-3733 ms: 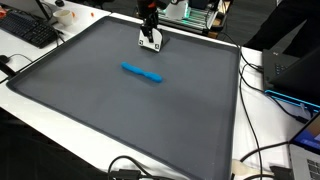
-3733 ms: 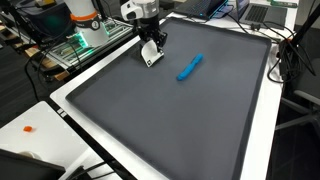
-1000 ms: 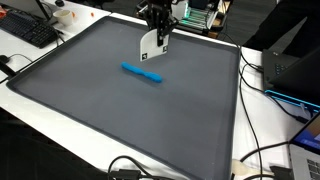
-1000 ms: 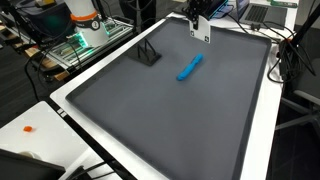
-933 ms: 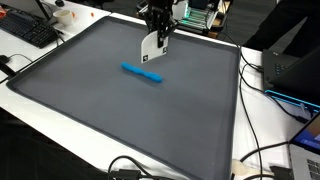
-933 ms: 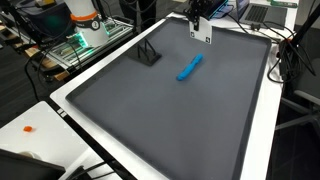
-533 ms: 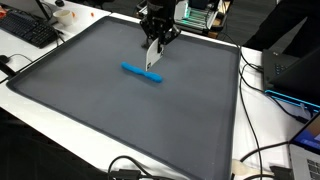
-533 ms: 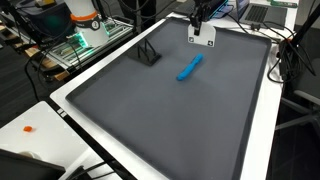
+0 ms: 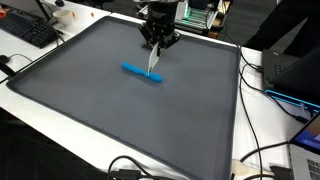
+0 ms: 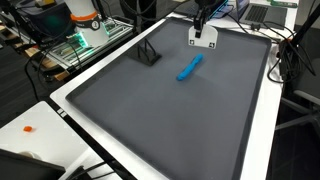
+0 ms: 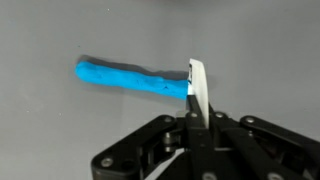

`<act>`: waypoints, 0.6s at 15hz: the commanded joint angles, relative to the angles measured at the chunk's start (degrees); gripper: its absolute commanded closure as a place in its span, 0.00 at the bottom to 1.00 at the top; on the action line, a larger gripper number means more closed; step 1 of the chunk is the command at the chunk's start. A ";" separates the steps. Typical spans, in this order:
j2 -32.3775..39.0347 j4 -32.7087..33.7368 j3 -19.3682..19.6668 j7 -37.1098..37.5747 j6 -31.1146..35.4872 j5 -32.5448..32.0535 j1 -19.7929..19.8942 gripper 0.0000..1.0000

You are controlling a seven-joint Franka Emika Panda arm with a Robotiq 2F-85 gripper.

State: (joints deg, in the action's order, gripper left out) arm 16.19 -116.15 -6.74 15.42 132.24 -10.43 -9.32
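Above the gray mat (image 9: 90,100), a thin white card (image 9: 153,60) hangs on edge, pinched at its top by the gripper (image 9: 157,42), jaws pressed together on it. A blue stick (image 9: 143,73) lies flat near it, and a black stand (image 10: 148,54) sits well apart.

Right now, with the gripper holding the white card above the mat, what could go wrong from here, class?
The gripper pinches the thin white card by one edge only, so it might slip or twist loose. In the wrist view the card lines up with one end of the blue piece; lowering could knock it. The black stand sits nearby; a sideways sweep might topple it.
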 commanded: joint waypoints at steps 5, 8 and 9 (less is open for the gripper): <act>1.05 0.13 0.81 0.04 0.38 0.88 -0.68 0.99; 2.47 1.16 0.90 -0.04 -0.54 0.93 -0.79 0.99; 2.97 1.50 0.84 -0.18 -0.48 1.21 -0.78 0.99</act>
State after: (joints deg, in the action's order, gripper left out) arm 17.39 -115.94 -6.63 15.39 132.24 -10.18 -9.33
